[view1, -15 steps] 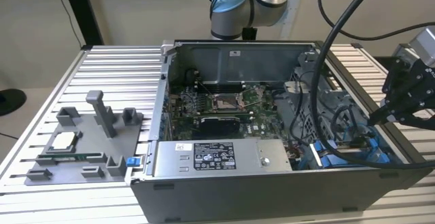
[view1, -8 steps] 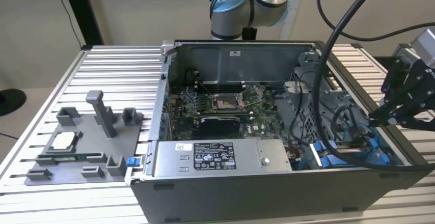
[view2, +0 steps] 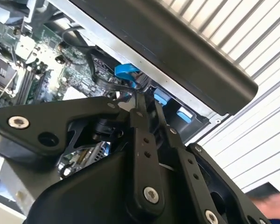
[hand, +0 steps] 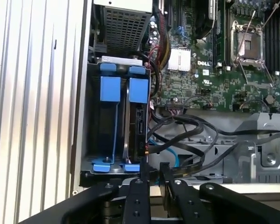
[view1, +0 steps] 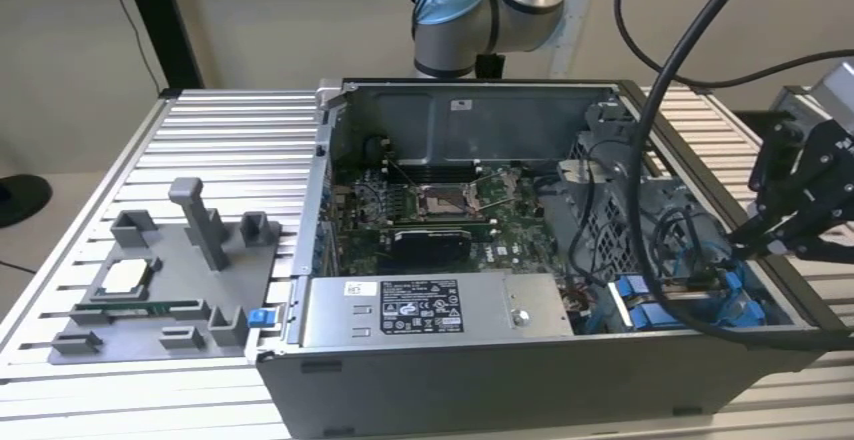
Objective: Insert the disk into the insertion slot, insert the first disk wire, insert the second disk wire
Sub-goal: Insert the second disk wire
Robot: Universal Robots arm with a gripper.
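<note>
A ribbed aluminium table [view1: 214, 120] carries an open computer case [view1: 534, 385], with a grey parts fixture [view1: 174, 290] beside it on the exterior view's left. In the first wrist view the disk [hand: 140, 123] stands on edge inside the insertion slot [view1: 663, 310] — its blue carrier tab level with the neighbouring one — next to the silver power-supply box [view1: 427, 310]. The gripper [hand: 154, 169] hovers just at the cage's edge, near a bundle of black cables [hand: 191, 135] and a blue cable [hand: 170, 151] — whether the claw pinches anything, I cannot tell.
</note>
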